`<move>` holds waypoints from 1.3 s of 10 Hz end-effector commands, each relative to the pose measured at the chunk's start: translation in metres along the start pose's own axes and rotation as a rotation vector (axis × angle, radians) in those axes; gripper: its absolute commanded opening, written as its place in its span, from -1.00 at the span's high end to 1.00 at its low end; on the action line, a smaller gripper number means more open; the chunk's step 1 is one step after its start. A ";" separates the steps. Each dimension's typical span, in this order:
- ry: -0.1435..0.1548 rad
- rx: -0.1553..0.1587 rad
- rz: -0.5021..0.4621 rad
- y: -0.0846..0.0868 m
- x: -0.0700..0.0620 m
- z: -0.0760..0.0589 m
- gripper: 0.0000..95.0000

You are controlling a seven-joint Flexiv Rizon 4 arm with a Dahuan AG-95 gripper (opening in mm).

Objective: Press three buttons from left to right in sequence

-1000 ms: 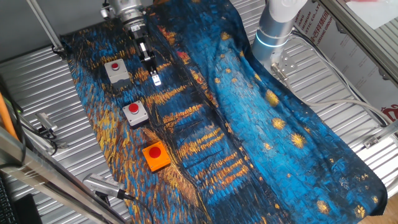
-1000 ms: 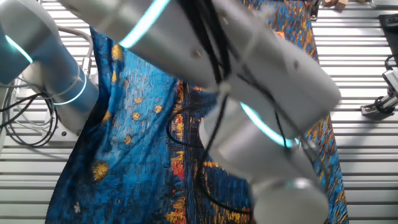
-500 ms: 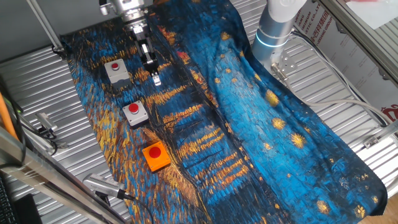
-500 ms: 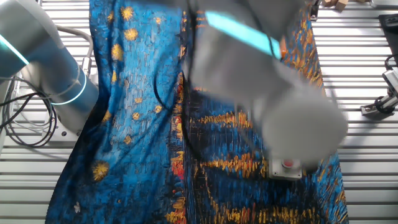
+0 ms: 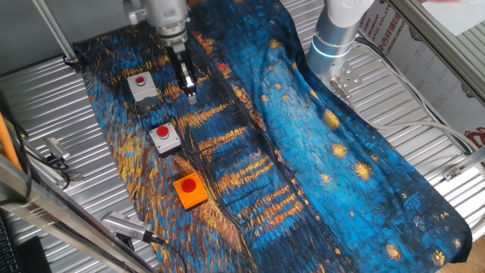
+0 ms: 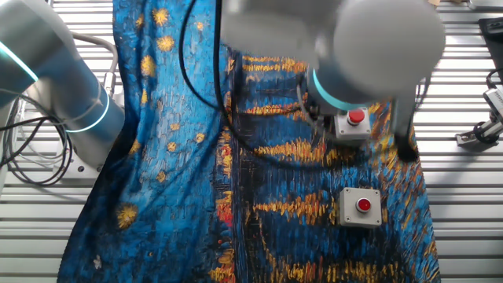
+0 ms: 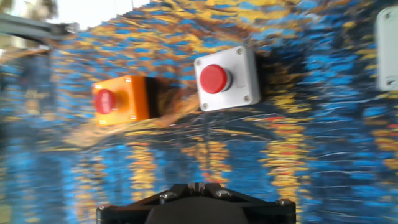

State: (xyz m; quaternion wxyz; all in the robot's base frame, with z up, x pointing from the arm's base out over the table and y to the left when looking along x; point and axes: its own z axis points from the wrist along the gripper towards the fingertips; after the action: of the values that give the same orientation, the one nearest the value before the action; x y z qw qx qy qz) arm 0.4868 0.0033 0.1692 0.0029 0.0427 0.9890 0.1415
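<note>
I hang over the cloth (image 5: 318, 152) beside the grey button (image 5: 142, 86) nearest the surface's far edge, my jaws are closed, so I should centre over its red cap and push straight down.

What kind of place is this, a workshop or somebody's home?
Most likely a robotics lab bench: a robot arm is mounted on a ribbed metal table, and three push-button boxes sit on a printed cloth as a test setup.
</note>
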 end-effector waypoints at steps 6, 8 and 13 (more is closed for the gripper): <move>0.030 0.213 -0.113 -0.031 -0.013 -0.009 1.00; 0.045 0.290 -0.167 -0.045 -0.022 -0.023 1.00; 0.060 0.283 -0.223 -0.091 -0.040 -0.028 1.00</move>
State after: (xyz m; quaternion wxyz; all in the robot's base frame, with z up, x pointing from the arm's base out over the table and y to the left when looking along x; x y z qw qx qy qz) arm 0.5195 -0.0953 0.1699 -0.0164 -0.0722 0.9973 0.0011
